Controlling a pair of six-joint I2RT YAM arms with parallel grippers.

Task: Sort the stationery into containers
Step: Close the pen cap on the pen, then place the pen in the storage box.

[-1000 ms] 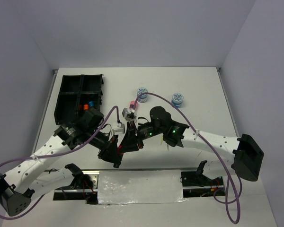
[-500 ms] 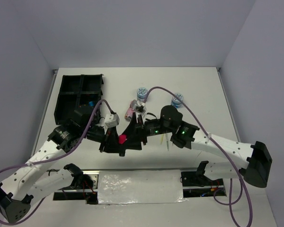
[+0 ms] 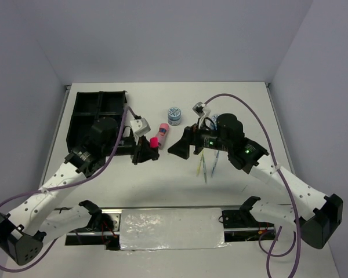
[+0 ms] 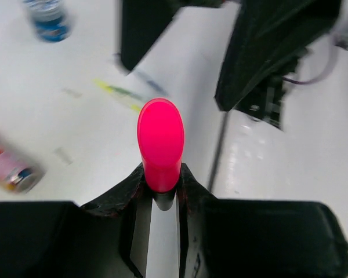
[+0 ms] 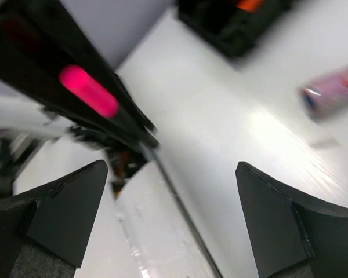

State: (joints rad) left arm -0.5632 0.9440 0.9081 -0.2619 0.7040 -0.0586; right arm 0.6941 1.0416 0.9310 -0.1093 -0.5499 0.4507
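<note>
pinching a short marker with a pink-red cap (image 4: 160, 142), the left gripper (image 3: 146, 152) is holding it near the middle of the white table (image 3: 249, 101). its jaws are standing narrow and clamping the marker's black body low down. the cap is sticking out above the fingertips. the right gripper (image 3: 181, 145) is facing it from just beside, jaws spread wide and carrying nothing.

the marker's long axis is standing across the left fingers, with the cap pointing up. the black organiser tray (image 3: 81, 101) is sitting at the far left corner of the table, behind and to the left of the left gripper. the left arm is reaching right past the tray's near end, so it is clearly the nearer arm. an orange cap (image 5: 249, 4) is showing inside one compartment, blurred.

i am judging that the coming move turns on swinging the left wrist back towards the tray and lining the marker up with a compartment.

other stationery is lying loose. a pink tube (image 3: 162, 132) is resting between the two grippers, a blue-white tub (image 3: 174, 114) is standing beyond it, and three thin pens (image 3: 204, 167) are lying by the right arm, nearer that side.
</note>
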